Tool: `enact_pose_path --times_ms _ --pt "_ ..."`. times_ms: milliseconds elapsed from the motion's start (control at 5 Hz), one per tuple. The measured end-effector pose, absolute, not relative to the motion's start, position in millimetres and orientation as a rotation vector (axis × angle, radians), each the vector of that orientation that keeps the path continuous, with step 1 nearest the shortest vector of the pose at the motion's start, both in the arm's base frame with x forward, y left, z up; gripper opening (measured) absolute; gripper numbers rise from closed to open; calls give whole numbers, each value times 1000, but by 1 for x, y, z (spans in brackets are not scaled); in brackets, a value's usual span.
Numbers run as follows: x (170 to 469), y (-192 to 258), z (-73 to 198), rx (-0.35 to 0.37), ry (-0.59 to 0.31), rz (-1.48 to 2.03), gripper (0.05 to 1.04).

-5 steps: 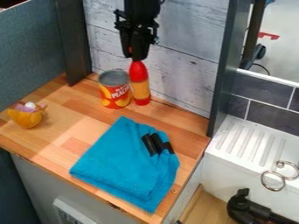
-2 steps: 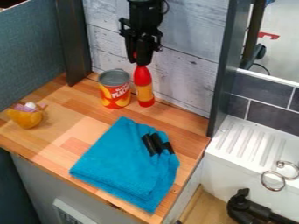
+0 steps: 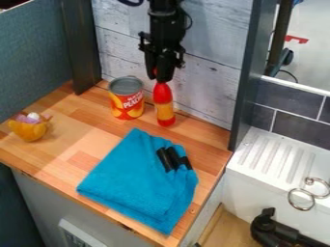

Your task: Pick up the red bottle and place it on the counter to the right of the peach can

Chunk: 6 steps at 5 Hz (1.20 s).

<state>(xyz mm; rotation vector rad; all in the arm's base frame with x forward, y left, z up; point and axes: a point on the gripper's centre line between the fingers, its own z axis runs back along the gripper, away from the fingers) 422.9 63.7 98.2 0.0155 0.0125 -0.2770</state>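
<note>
From where I stand, the black two-finger end effector (image 3: 161,80) hangs in front of the whitewashed plank wall (image 3: 216,72), clenched on the top of a red plastic squeeze bottle with a yellow label band (image 3: 164,110). The bottle's long axis runs close to upright — its narrow end points up between the fingers, leaning slightly left in the view, and its base points down. It is over the back part of the wooden worktop (image 3: 80,137); whether the base touches the wood, I cannot tell.

Just left of the bottle is a red and yellow can with a grey top (image 3: 127,98), upright. Nearer me lies a folded bright blue cloth (image 3: 138,181) with black cylindrical pieces (image 3: 169,159) along its right side. At the far left sits a small yellow object with purple and white on top (image 3: 29,131). Right of the worktop is a white ridged sink unit (image 3: 274,157) — two metal rings (image 3: 301,198) are at its front.
</note>
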Motion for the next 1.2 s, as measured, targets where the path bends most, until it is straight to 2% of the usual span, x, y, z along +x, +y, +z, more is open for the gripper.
enact_pose_path --times_ms 400,600,1000,1200 --pt "426 64 96 12 38 -260 332" --pt "426 63 96 13 51 -261 394" --pt "427 43 95 0 49 -314 972" --pt "424 41 105 -2 14 -316 1004"
